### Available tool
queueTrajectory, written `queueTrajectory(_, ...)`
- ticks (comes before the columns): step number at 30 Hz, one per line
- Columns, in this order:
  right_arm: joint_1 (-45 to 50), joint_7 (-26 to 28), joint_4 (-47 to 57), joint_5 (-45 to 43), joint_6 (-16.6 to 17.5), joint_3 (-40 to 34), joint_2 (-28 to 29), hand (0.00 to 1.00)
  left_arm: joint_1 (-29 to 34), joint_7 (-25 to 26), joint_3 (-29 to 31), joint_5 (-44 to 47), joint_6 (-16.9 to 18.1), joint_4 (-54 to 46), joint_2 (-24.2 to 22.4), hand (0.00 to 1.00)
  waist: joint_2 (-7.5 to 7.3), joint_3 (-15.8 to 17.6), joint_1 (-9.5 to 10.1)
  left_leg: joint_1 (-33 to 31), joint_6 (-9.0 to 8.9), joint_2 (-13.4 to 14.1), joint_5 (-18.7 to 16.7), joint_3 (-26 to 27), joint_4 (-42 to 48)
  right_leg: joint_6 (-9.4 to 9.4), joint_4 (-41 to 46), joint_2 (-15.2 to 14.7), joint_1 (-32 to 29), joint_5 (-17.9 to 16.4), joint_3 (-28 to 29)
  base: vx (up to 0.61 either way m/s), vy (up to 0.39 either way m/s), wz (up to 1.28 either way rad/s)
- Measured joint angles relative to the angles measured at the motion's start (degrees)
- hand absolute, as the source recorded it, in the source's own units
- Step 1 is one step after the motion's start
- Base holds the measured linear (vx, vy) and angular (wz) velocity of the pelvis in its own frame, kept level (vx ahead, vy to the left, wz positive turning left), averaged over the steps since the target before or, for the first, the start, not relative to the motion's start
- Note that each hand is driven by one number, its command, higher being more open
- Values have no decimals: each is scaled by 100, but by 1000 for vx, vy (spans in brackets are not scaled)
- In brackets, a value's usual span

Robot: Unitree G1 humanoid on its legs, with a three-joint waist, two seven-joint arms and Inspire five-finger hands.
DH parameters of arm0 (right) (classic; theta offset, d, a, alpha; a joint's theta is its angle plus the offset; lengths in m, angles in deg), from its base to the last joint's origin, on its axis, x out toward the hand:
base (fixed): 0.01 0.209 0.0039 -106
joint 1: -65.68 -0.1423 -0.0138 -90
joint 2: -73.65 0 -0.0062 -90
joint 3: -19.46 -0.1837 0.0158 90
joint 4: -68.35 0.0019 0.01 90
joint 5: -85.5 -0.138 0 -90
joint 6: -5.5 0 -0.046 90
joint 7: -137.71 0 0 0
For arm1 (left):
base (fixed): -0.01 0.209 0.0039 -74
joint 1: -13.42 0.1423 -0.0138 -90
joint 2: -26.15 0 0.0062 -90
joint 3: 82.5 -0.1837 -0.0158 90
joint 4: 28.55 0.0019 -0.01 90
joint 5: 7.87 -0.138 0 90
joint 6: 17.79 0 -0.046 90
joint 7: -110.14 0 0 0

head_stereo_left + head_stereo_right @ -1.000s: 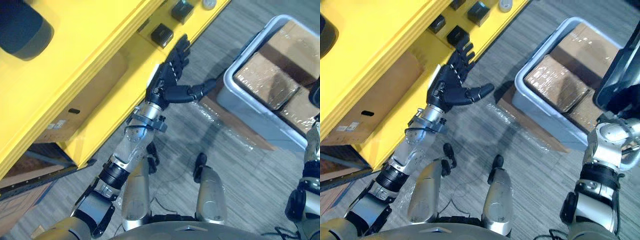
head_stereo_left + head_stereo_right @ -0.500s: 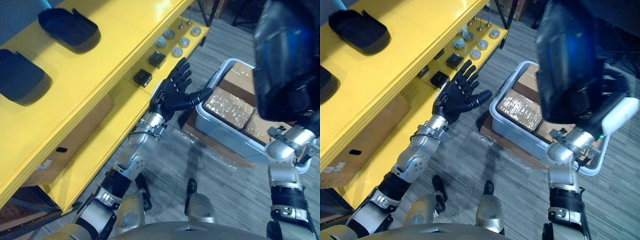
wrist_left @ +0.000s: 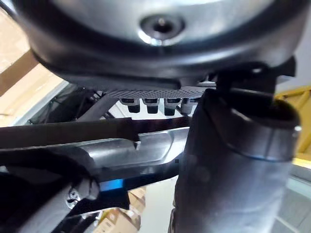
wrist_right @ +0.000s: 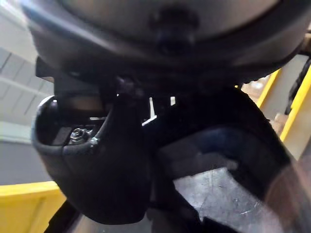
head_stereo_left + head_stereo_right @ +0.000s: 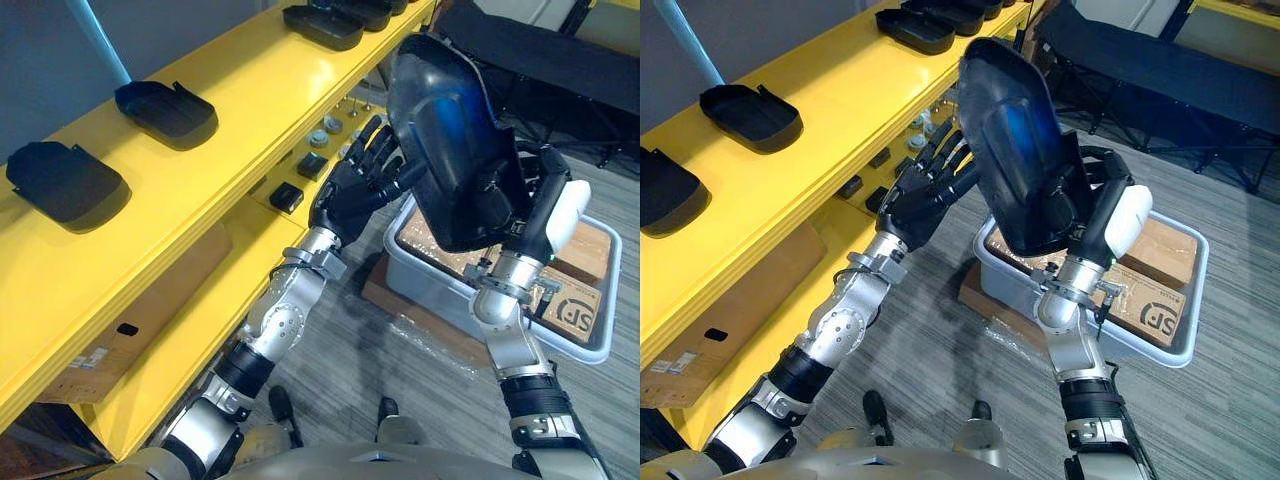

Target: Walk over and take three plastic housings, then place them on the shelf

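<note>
Fingers and thumb of the white-backed right hand are clamped on the lower end of a black plastic housing, which stands raised and nearly upright with its hollow side toward the robot. The fingers of the left hand are straight and fanned apart, their tips at the housing's shelf-side edge; whether they touch it cannot be told. Past both hands runs the yellow shelf. On its top board two placed housings lie toward the near end, well back from the front edge, and further ones lie at the far end. Small black blocks sit on the lower board. Below the raised housing a grey bin of cardboard boxes rests on the floor. The step in hand appears to be the placing of a carried housing. The next move calls for swinging the housing over the top board's front edge to the bare stretch between the placed pieces, tilting it flat, hollow side up like its neighbours, and only then loosening the right hand's clamp.
</note>
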Motion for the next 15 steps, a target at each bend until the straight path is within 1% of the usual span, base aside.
queueTrajectory(1,0,0,0,0,9,49,2,0,0,109,-43,-154,4,51,-22,100,1,-17,3,0,-1,6,11,-3,0,-5,-1,6,1,-2,-2,-52,6,1)
queueTrajectory(2,-3,0,0,0,22,118,11,0,1,302,-109,-386,13,137,-67,100,-1,-44,6,0,1,11,27,-14,-1,-47,-11,13,11,-28,-10,-47,10,4)
queueTrajectory(3,-9,0,0,-6,24,203,45,0,2,604,-159,-744,22,255,-128,100,-4,-85,7,0,-3,16,41,-28,-1,-49,-53,18,30,-21,-25,-60,18,7)
queueTrajectory(4,-11,0,0,-4,25,270,100,0,7,924,-158,-1081,109,385,-211,100,-5,-118,9,-1,-11,17,43,-46,-2,-47,-64,19,35,-19,-51,-72,26,8)
queueTrajectory(5,-11,-1,0,-2,32,303,157,0,15,1190,-150,-1302,215,419,-234,100,-8,-124,9,-1,-22,17,42,-65,-2,-47,-64,20,35,-19,-69,-60,26,8)
queueTrajectory(6,-11,-3,0,-3,33,316,199,0,18,1348,-142,-1440,298,419,-234,100,-9,-125,10,-6,-24,17,47,-78,-2,-46,-64,20,36,-19,-84,-49,25,9)
queueTrajectory(7,-11,-4,-4,-4,32,327,274,0,19,1567,-75,-1622,504,418,-236,100,-10,-125,27,-17,-25,16,58,-101,-2,-46,-65,19,38,-18,-109,-33,21,13)
queueTrajectory(8,-9,-13,-16,-5,32,355,310,0,19,1681,57,-1683,699,416,-236,100,-13,-127,38,-21,-21,11,68,-140,-2,-45,-70,17,59,-16,-144,-25,19,14)
queueTrajectory(9,-8,-16,-18,-5,31,379,324,0,20,1722,144,-1683,782,414,-241,100,-19,-131,40,-22,-18,9,73,-159,-1,-45,-71,17,69,-16,-158,-12,16,14)
queueTrajectory(10,-8,-21,-17,-7,31,440,353,0,22,1753,357,-1659,946,415,-242,100,-40,-145,78,-23,-16,10,80,-179,-1,-46,-73,20,81,-15,-170,-1,11,9)
queueTrajectory(11,-8,-21,-17,-5,31,448,372,0,22,1726,402,-1641,991,415,-245,100,-49,-150,92,-23,-16,11,82,-184,-1,-46,-74,22,85,-15,-174,9,8,7)
queueTrajectory(13,-6,-21,-18,-11,31,450,420,0,22,1580,539,-1399,1079,413,-245,100,-72,-165,167,-22,-11,7,86,-199,-1,-46,-86,22,101,-11,-189,18,3,6)
queueTrajectory(15,-6,-21,-29,-26,31,548,476,0,43,1313,564,-936,1089,413,-243,100,-136,-205,207,-27,14,-4,103,-232,0,-40,-153,23,151,12,-232,30,4,7)
